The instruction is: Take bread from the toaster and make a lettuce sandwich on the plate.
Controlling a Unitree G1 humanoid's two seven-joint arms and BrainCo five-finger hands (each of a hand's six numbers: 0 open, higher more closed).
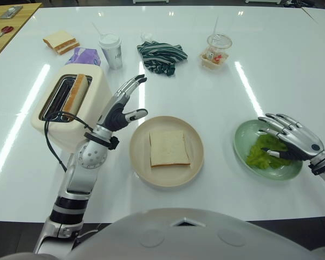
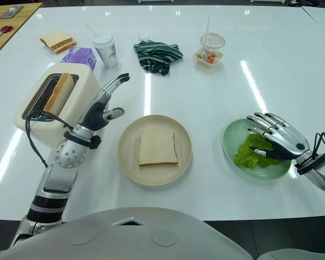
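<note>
On the bench (image 1: 206, 97) the toaster (image 1: 100, 86) holds one upright bread slice (image 1: 77, 93) in its slot, and just beside it the left hand (image 1: 121, 108) is raised with fingers (image 1: 131, 86) apart, holding nothing. In the middle a second slice (image 1: 169, 147) lies flat on the plate (image 1: 138, 157). At the right the right hand (image 1: 293, 138) rests over the lettuce (image 1: 258, 155) in the green dish (image 1: 238, 142); whether it grips the leaves I cannot tell.

The left robot hand (image 1: 122, 105) is brushed silver with a black palm and dark fingertips. It sits past a black wrist collar (image 1: 103, 140) on a silver arm (image 1: 78, 181), whose round joint housing (image 1: 92, 155) is dotted with small holes and whose lower segments are split by black rings. The right robot hand (image 1: 290, 138) wears silver shell plates over black links, with thin black cables (image 2: 319, 142) looping at its black-banded wrist.
</note>
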